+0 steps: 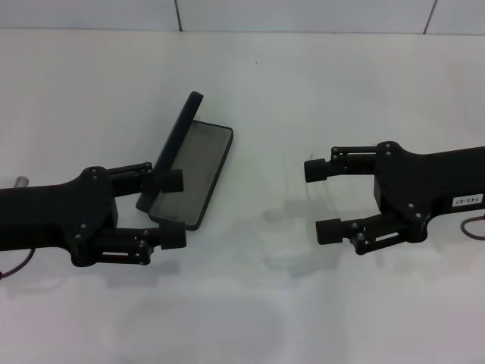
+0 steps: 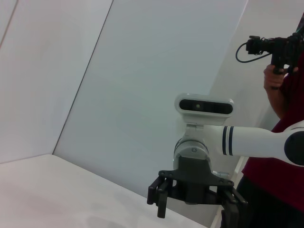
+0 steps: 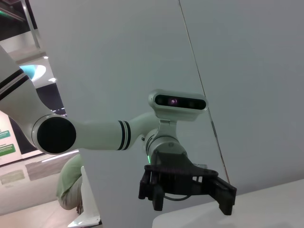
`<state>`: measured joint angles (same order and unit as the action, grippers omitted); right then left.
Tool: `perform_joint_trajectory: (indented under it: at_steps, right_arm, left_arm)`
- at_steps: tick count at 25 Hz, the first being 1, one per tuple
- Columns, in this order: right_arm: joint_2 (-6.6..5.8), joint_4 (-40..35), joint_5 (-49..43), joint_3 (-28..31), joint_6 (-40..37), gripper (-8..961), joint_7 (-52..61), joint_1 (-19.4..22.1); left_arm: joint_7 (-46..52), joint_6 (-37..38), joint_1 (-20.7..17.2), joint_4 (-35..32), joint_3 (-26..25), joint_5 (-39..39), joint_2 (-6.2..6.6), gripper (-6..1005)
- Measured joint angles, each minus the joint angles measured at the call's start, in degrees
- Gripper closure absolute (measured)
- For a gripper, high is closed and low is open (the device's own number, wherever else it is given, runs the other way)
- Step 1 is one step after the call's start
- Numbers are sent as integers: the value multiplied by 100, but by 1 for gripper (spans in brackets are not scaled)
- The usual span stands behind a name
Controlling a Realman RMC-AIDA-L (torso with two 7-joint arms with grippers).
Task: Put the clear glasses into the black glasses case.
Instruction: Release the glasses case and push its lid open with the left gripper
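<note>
The black glasses case (image 1: 193, 171) lies open left of the table's middle, its lid standing up along the left side and its grey lining showing. I can faintly make out the clear glasses on the table between the two grippers in the head view. My left gripper (image 1: 173, 208) is open, with its fingertips overlapping the case's near end in the head view. My right gripper (image 1: 320, 199) is open with nothing in it, well to the right of the case and pointing toward it. The left wrist view shows the right gripper (image 2: 194, 202) farther off. The right wrist view shows the left gripper (image 3: 187, 192).
The white table (image 1: 250, 318) runs back to a pale wall (image 1: 303, 15). Faint shadows lie on the table between the two grippers. A person holding a camera (image 2: 280, 71) stands beyond the right arm. Another person (image 3: 71, 185) sits behind the left arm.
</note>
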<state>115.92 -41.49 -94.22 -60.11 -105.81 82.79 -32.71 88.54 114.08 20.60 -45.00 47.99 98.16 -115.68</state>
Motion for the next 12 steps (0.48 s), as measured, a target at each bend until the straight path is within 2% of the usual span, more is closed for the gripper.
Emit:
perform_joint_trajectory:
  at_steps: [12]
  right_arm:
    - [0, 2, 0, -8, -7, 96, 0, 37]
  left_arm:
    - [34, -6, 6, 0, -41, -5, -32, 130]
